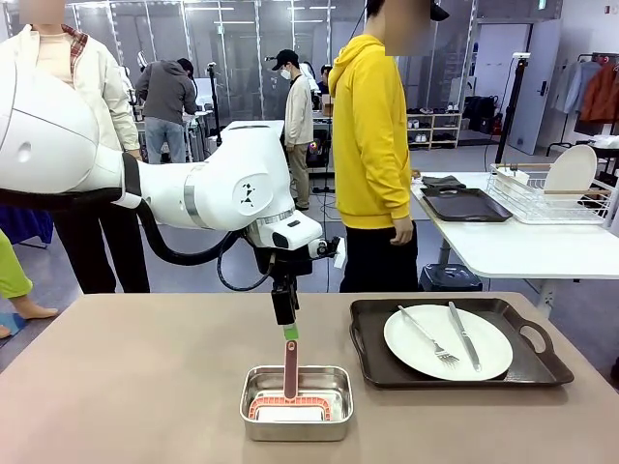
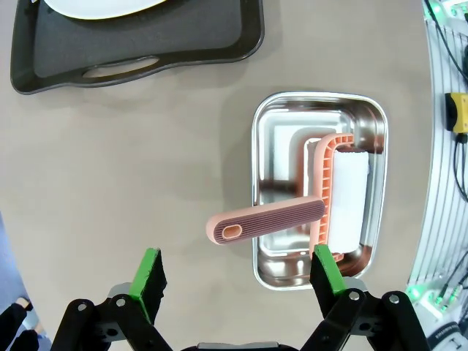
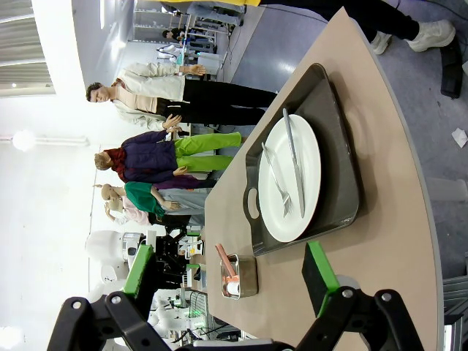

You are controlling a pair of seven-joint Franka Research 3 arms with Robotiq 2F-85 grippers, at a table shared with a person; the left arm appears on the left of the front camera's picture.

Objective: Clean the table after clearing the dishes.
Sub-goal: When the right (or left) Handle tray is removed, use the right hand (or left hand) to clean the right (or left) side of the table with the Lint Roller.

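Over the rectangular steel pan [image 2: 272, 146], we list our left hand [image 2: 238, 267], released, above the pink ribbed brush handle [image 2: 267, 218], its length running between the green pads [image 2: 150, 272].

White plate [image 1: 493, 348] with cutlery [image 1: 430, 340] sits on dark tray [image 1: 367, 340] on table [image 1: 145, 387]

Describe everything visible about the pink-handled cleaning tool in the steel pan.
The cleaning tool is salmon-pink, plastic or rubber by its look, with a ribbed handle ending in an oval hanging hole and a wide frame holding a white roller or pad. Its head rests on the floor of the steel pan; the handle tilts up past the rim. The open left gripper hangs just above the handle end, jaws to either side, not gripping it.
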